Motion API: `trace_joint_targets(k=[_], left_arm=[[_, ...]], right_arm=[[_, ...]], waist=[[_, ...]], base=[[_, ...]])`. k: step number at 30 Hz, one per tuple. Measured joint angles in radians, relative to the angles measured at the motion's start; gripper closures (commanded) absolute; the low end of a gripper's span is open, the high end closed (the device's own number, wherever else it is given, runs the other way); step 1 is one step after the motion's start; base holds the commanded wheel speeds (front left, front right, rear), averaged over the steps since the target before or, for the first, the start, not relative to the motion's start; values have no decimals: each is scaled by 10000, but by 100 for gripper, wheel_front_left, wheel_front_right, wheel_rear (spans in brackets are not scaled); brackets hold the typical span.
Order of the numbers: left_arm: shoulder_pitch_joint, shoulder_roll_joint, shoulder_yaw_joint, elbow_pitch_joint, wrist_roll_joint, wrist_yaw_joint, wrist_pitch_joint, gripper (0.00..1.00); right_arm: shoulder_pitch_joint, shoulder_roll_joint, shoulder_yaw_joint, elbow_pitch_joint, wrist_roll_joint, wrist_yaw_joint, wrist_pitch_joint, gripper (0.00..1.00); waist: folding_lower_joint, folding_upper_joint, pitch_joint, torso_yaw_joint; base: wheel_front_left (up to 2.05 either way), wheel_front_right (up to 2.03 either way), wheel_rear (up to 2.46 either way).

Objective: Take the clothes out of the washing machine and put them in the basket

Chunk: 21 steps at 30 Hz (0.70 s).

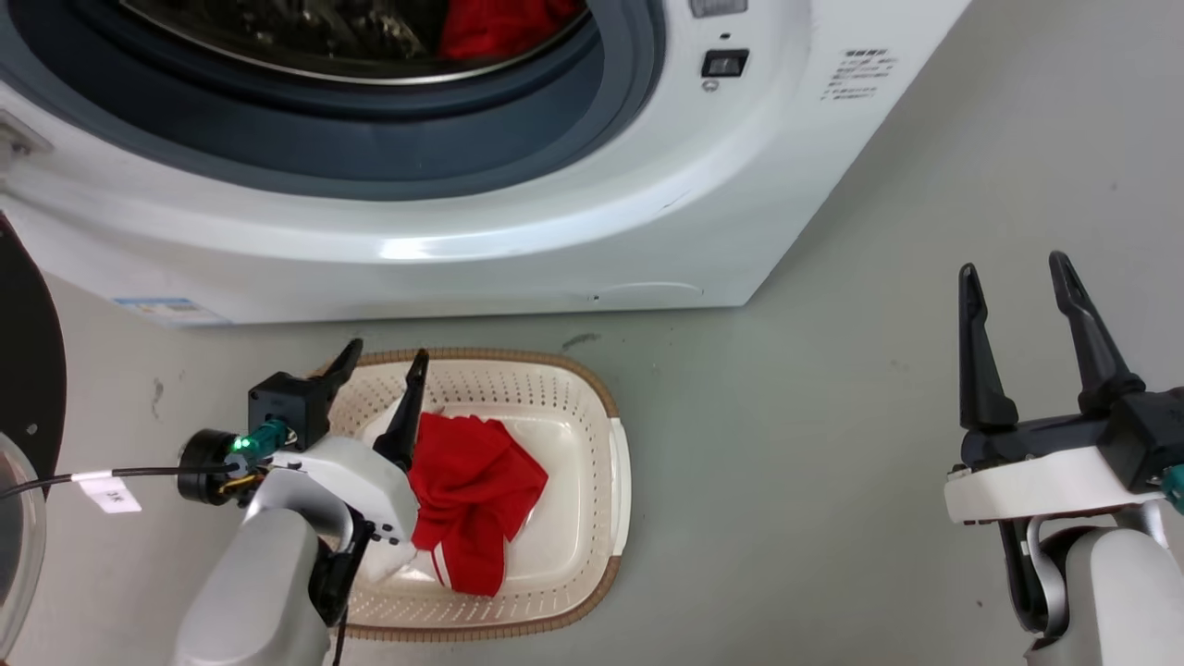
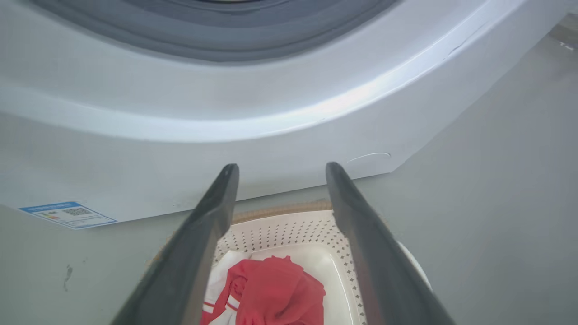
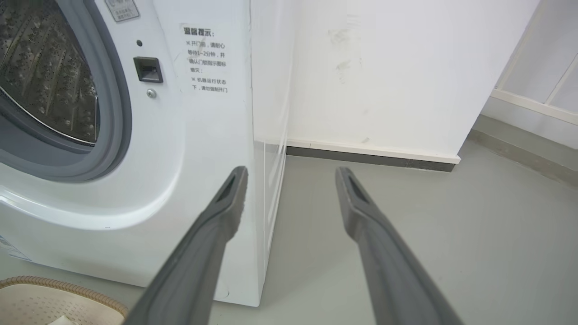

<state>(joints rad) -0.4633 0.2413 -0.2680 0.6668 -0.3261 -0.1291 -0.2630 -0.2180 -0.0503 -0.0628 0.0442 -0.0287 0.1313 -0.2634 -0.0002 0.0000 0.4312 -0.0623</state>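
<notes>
Nearest to me on the left, the left gripper [image 1: 388,350] hangs over the left side of the basket [image 1: 618,481]. Its jaws are released and spread with nothing between them, and the left wrist view looks down between them onto the basket's perforated wall. On the right, well apart from the basket, the right gripper [image 1: 1014,264] is held above the bare grey floor [image 1: 832,416], jaws likewise released and holding nothing.

At the left edge the machine's black-rimmed door [image 1: 28,370] stands swung open. I see the oval cream basket sitting on the floor just in front of the washing machine [image 1: 555,240], with a strip of floor between them. A crumpled red garment [image 1: 472,490] with white stripes lies inside the basket, towards its left side and beside the left gripper's right finger in the head view.

A blue-edged label [image 2: 67,215] is stuck low on the machine's front, left of the basket. Above it the white front rises to the grey gasket [image 1: 370,157] round the porthole. Farthest back, inside the steel drum [image 3: 45,67], a second red garment [image 1: 504,23] rests at the lower right of the opening.
</notes>
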Motion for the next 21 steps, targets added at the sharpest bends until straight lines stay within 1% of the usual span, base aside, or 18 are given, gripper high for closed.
trace_joint_targets(k=[5, 9, 13, 16, 21], left_arm=[[295, 286, 52, -1034, 155, -2, 0, 0], [243, 602, -196, -1676, 203, -2, 0, 0], [-421, 1185, -470, -1745, 54, -2, 59, 0], [-1267, 1490, -715, -1820, -230, -4, 706, 0], [-3099, 2238, -1129, -1918, -796, -4, 2428, 0]], right_arm=[[179, 0, 56, 46, 209, 0, 0, 0], [234, -2, 117, 48, 295, 0, 0, 0], [242, 4, 253, 31, 439, 0, 0, 0], [221, -8, 247, -17, 598, 0, 0, 0], [62, -6, 362, -82, 936, 0, 0, 0]], waist=[[-1, 0, -401, -184], [-1, 0, -475, -444], [0, 0, -316, -757], [0, 0, -50, -990], [1, 0, 611, -1423]], base=[[0, 0, 0], [0, 0, 0], [0, 0, 0], [0, 0, 0], [0, 0, 0]])
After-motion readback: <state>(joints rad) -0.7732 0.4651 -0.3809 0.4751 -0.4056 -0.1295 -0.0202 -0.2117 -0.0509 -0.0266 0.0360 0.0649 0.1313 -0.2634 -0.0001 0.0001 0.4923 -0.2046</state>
